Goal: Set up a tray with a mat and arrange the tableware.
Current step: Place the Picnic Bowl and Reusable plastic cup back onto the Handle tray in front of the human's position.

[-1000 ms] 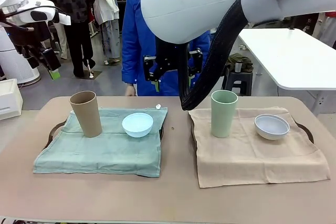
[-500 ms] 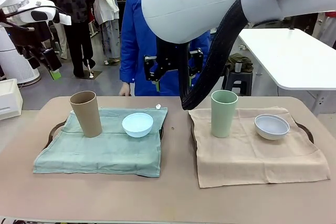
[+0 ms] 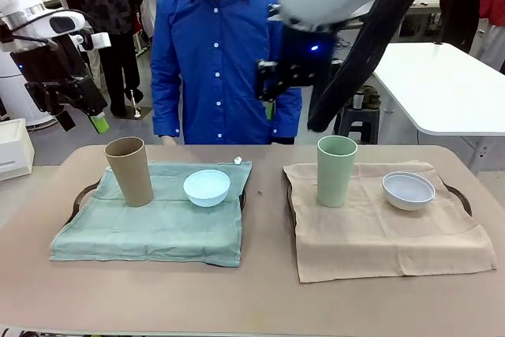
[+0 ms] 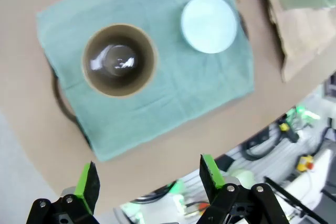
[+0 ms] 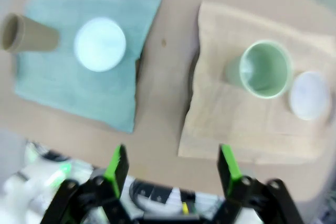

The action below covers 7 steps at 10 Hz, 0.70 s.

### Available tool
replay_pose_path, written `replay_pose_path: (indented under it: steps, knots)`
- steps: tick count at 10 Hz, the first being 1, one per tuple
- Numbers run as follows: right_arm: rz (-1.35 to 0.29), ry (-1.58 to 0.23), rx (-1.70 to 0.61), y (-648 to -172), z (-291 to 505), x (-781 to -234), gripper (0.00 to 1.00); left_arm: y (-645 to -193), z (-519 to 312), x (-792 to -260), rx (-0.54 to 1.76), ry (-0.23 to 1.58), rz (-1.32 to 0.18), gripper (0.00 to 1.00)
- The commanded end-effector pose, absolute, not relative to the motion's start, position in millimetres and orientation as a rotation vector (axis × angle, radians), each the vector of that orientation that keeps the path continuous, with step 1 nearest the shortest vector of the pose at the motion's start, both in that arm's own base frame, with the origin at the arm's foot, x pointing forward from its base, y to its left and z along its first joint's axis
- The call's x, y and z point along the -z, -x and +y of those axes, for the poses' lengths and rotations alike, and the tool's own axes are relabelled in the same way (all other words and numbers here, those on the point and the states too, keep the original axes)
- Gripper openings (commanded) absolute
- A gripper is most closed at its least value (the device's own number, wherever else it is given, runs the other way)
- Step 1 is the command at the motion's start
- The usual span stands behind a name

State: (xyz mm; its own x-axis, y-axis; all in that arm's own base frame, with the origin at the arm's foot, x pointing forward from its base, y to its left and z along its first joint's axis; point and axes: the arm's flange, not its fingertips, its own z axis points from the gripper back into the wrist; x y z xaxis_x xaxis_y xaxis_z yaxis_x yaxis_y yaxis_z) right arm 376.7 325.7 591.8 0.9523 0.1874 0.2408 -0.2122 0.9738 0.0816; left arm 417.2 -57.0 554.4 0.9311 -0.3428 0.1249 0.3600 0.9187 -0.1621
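Observation:
The tan tumbler (image 3: 130, 171) and light blue bowl (image 3: 207, 187) stand on a green mat (image 3: 150, 230) over the left tray (image 3: 79, 196). A pale green tumbler (image 3: 337, 170) and a white bowl (image 3: 408, 190) stand on a beige mat (image 3: 379, 234) over the right tray (image 3: 461, 195). My left gripper (image 3: 83, 121) hangs open and empty high over the table's left end. My right gripper (image 3: 272, 106) is open and empty, high behind the table's middle. From above, the left wrist view shows the tan tumbler (image 4: 119, 59) and blue bowl (image 4: 209, 23) beyond the left gripper (image 4: 149, 179). The right wrist view shows the green tumbler (image 5: 264, 70), white bowl (image 5: 311, 96) and right gripper (image 5: 172, 169).
A person in a blue shirt (image 3: 213, 53) stands at the far side, hands down at the table's edge. A white table (image 3: 442, 84) stands at the back right and a white box (image 3: 14, 147) at the left. Bare tabletop (image 3: 264, 274) lies between and in front of the trays.
My right arm has swung up and to the right, out of the camera's way, carrying its gripper higher. The left gripper has shifted slightly. The person now shows more fully. The tableware has not moved.

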Motion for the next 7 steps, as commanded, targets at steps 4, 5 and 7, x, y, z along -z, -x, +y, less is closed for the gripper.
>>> replay_pose_path:
  steps: [4, 5, 7]
  knots:
    - [-0.277, -0.572, -0.147, -325, 184, -596, 0.88, -417, -43, -584, 0.268, 0.569, -0.152, 1.00]
    - [-0.308, -0.638, -0.097, -313, 155, -592, 0.88, -421, -33, -583, 0.244, 0.640, -0.190, 1.00]
    - [-0.380, -0.716, -0.036, -295, 117, -589, 0.88, -433, -11, -574, 0.234, 0.790, -0.194, 1.00]
